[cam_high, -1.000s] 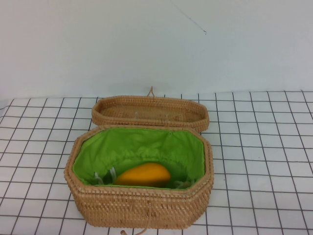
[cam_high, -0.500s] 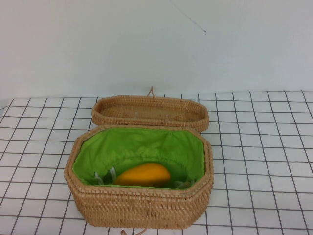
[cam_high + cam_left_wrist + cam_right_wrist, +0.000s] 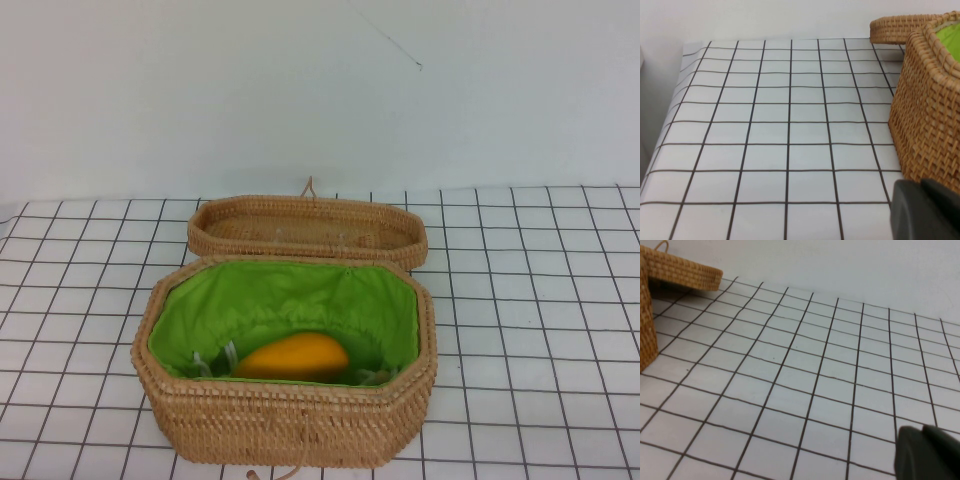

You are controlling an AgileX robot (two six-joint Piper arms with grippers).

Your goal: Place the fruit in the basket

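Note:
The orange-yellow fruit [image 3: 293, 356] lies inside the open wicker basket [image 3: 285, 420], on its green lining [image 3: 290, 300], near the front wall. Neither gripper shows in the high view. In the left wrist view my left gripper [image 3: 921, 187] is shut and empty, low over the table just beside the basket's outer wall [image 3: 927, 115]. In the right wrist view my right gripper [image 3: 923, 430] is shut and empty over bare table, well away from the basket's corner [image 3: 646, 335].
The flat woven lid [image 3: 305, 228] lies behind the basket, its small loop toward the wall; it also shows in the left wrist view [image 3: 895, 27] and the right wrist view [image 3: 682, 272]. The table is white with a black grid [image 3: 530, 300]. A pale wall stands behind.

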